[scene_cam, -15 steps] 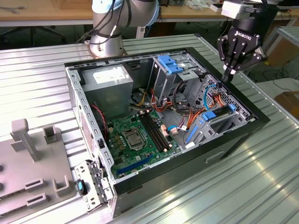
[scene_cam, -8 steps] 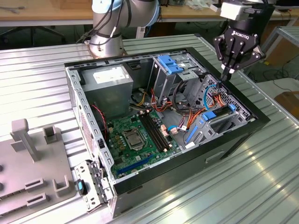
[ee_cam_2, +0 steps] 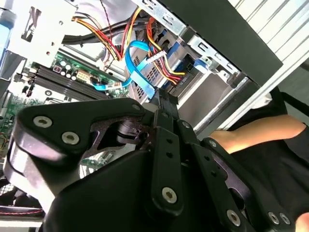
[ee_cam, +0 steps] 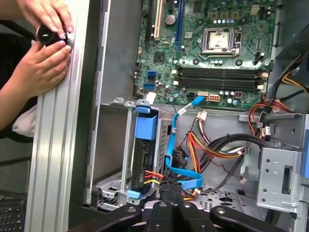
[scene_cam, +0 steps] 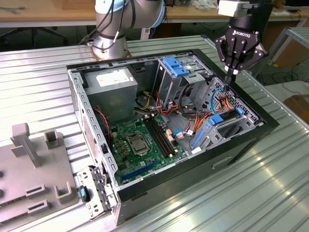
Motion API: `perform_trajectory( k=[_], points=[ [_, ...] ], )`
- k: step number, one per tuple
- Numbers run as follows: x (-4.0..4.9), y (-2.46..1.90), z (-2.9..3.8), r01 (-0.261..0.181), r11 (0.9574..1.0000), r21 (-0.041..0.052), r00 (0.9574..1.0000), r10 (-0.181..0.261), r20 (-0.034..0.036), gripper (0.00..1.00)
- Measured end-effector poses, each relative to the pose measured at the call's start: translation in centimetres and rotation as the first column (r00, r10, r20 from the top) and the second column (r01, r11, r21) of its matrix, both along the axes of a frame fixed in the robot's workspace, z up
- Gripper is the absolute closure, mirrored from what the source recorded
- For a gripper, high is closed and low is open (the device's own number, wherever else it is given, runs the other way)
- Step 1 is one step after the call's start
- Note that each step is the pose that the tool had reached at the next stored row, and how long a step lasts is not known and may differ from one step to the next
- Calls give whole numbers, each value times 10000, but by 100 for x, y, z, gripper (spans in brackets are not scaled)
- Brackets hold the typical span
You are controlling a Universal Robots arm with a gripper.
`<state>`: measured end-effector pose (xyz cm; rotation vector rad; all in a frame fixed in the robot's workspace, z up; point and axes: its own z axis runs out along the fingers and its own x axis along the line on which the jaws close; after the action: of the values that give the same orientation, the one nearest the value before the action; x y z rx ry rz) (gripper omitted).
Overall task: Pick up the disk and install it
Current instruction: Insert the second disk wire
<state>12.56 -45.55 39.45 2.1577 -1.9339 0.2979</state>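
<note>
While your pincer [scene_cam: 231, 73] hangs over the case's [scene_cam: 145, 191] drive corner, the disk [ee_cam: 145, 154] already sits in its bay.

In the exterior view you see the pincer above the far right part of the open case, its fingers drawn together to a point and holding nothing, just over the orange and blue cables [scene_cam: 218, 99]. In the first wrist view the disk stands on edge in the bay beside the case wall, blue rails [ee_cam: 146, 126] at its ends, with cables running to its connector end near your fingertips [ee_cam: 166, 191]. By my reading the pick and the seating are done; whether the disk is fully latched or cabled you cannot tell. A person's hands [ee_cam: 41, 65] rest on the tabletop [ee_cam: 55, 159] rail just outside the case.
</note>
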Motion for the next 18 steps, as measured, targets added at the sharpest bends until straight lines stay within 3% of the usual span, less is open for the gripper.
perform_trajectory(
  k=[3, 8, 13, 18],
  points=[
    [0, 1, -2, 51, 10000, -45, 10000, -51, 1, 89],
    [0, 9, -64, 683, 9977, -45, 9977, -683, 1, 89],
    [21, 84, -91, 750, 9971, -90, 9972, -750, 4, 89],
    [35, 90, -91, 751, 9970, -168, 9972, -751, 10, 89]
  ],
)
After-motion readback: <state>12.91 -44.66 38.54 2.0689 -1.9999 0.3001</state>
